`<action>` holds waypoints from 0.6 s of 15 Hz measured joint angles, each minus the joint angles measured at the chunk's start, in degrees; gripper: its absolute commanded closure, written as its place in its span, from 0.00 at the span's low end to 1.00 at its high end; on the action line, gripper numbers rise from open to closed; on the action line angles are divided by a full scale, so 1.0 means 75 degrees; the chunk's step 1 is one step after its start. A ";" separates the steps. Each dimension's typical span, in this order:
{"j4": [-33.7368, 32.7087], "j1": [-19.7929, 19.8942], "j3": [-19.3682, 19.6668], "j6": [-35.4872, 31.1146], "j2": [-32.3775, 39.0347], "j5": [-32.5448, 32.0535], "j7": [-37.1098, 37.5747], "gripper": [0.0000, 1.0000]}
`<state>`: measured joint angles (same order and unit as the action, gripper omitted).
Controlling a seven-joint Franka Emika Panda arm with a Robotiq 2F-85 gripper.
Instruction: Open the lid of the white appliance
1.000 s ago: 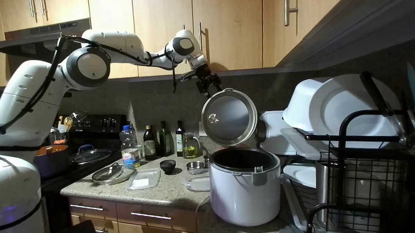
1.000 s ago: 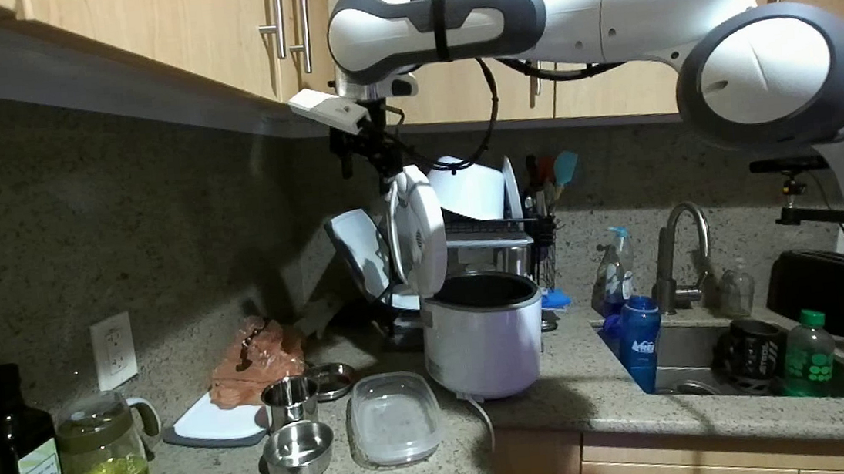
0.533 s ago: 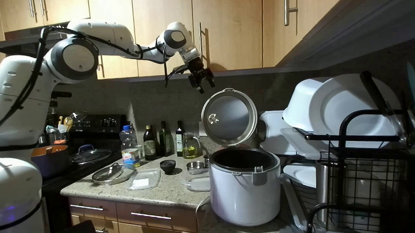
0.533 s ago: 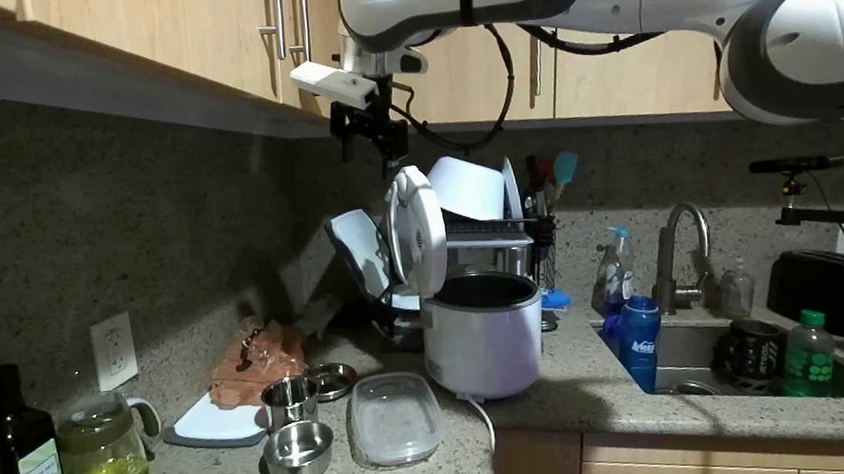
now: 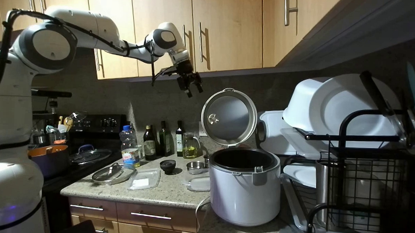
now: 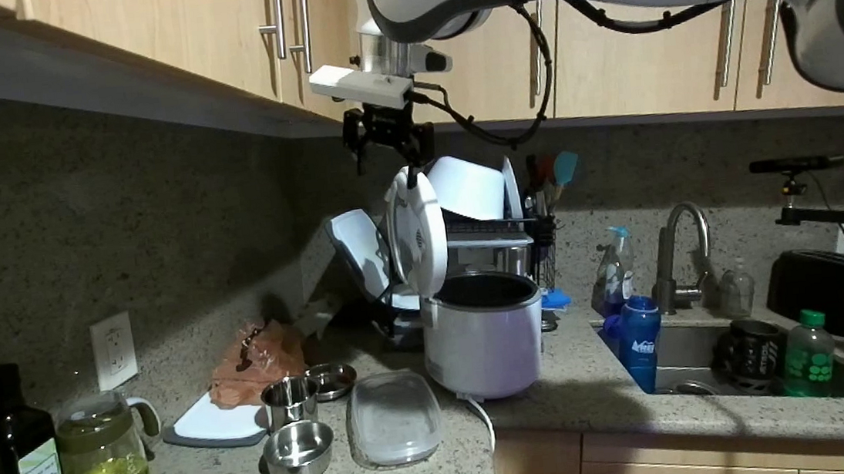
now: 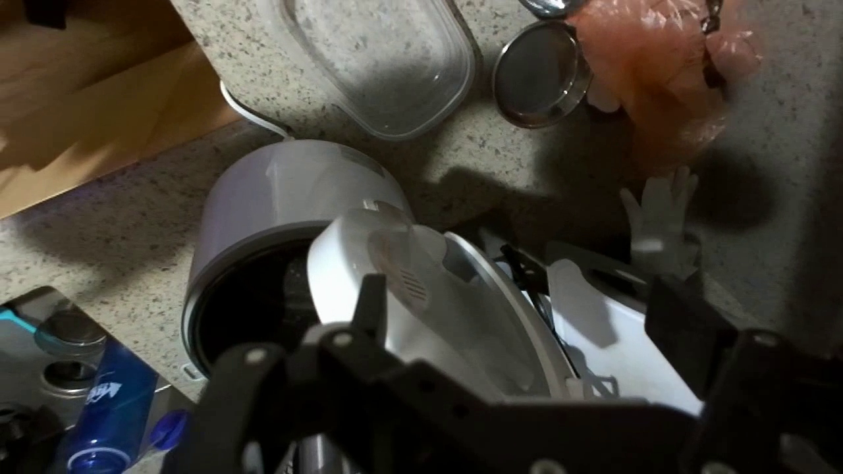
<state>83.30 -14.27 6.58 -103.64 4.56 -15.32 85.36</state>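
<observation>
The white appliance (image 5: 244, 200) stands on the counter with its dark inside exposed. It also shows in an exterior view (image 6: 483, 351) and the wrist view (image 7: 283, 178). Its round lid (image 5: 230, 117) stands upright, tilted back on the hinge; its white outer side shows in an exterior view (image 6: 426, 240) and the wrist view (image 7: 454, 322). My gripper (image 5: 195, 92) is open and empty, above and beside the lid's upper edge, with a gap between them. In an exterior view the gripper (image 6: 386, 177) overlaps the lid's top. The wrist view shows its fingers (image 7: 520, 296) wide apart.
A dish rack (image 5: 355, 137) with a white bowl and plate stands beside the appliance. A white board (image 5: 276, 132) leans behind it. A plastic container (image 6: 395, 418), metal bowls (image 6: 299, 450) and bottles (image 5: 149, 143) stand on the counter. Cabinets (image 5: 227, 31) hang above the arm.
My gripper was at the lid's top edge one second ago. It has come away upward and back toward the robot's base, with the arm drawing back. The lid has stayed standing open.
</observation>
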 measured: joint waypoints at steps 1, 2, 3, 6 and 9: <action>0.0270 -0.0004 -0.0029 0.0000 -0.0194 0.0092 -0.0247 0.00; 0.0546 -0.0006 -0.0050 0.0000 -0.0391 0.0221 -0.0544 0.00; 0.0813 0.0081 -0.0171 0.0010 -0.0584 0.0330 -0.0820 0.00; 0.1528 0.0470 -0.0590 0.0108 -0.1098 0.0648 -0.1583 0.00; 0.2088 0.0772 -0.0805 0.0375 -0.1492 0.0775 -0.2320 0.00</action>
<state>98.95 -8.48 0.54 -100.83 -6.63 -9.51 67.96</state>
